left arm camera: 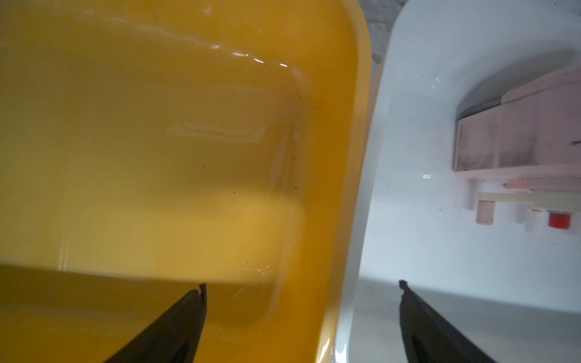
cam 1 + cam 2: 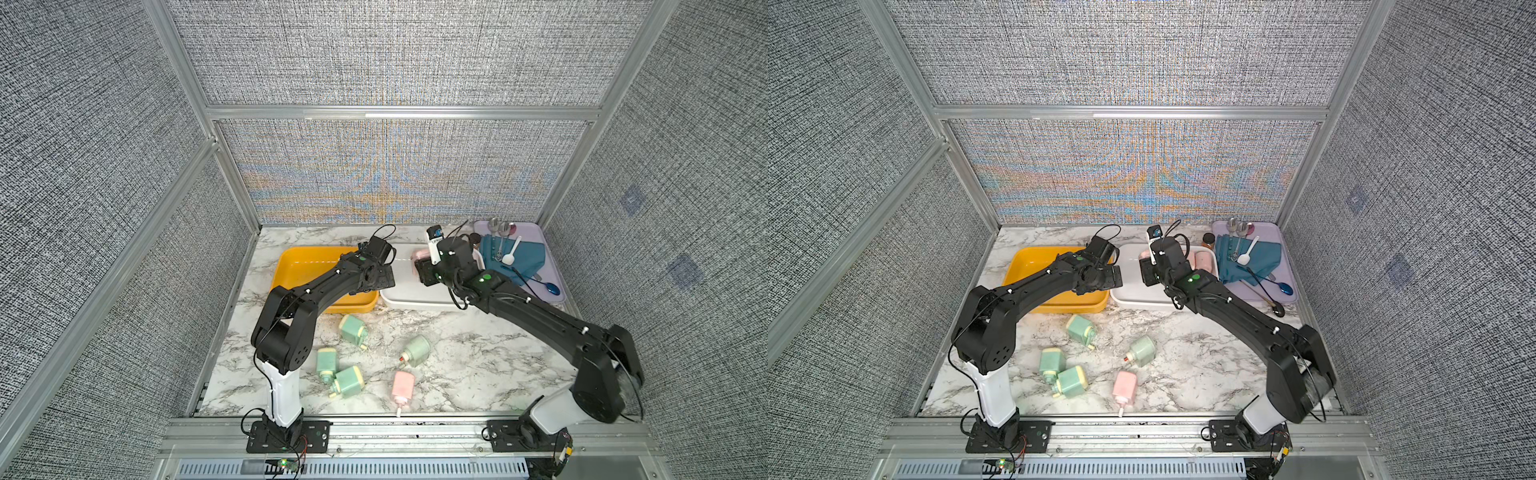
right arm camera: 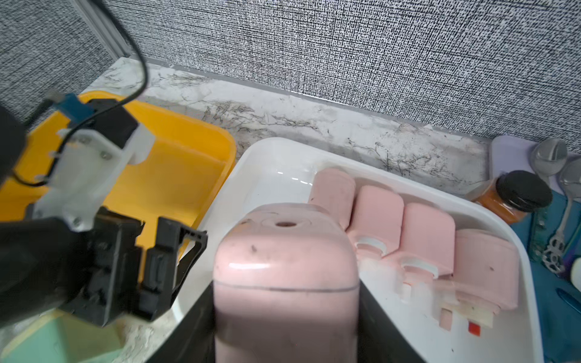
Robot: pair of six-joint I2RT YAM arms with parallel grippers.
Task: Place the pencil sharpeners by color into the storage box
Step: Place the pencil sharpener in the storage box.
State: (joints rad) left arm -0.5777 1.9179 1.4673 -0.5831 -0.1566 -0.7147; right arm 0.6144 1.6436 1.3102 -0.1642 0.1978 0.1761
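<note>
The right tool (image 3: 286, 314) pinches a pastel pink pencil sharpener (image 3: 286, 261), boxy and rounded with a small hole in its end face. It is held above the white storage box (image 3: 276, 179), where four more pink sharpeners (image 3: 427, 232) lie in a row. The right arm stretches far and leftward. The left tool (image 1: 302, 284), spread wide, hangs where the yellow box (image 1: 157, 157) meets the white one. Four mint green sharpeners (image 2: 352, 328) and a lone pink sharpener (image 2: 402, 385) lie on the near desk (image 2: 478, 365). The right wrist's label (image 2: 435, 240) is too blurred to read.

left gripper (image 1: 302, 284) jaws spread wide, pointed down. right gripper (image 3: 286, 314) clamped on a pink sharpener (image 3: 286, 261), one finger on each side of it. left arm (image 2: 332, 282) and right arm (image 2: 540, 311) both stretched forward, elbows bent, wrists angled inward. grippers near each other, not touching; left one sits just beside the right.
</note>
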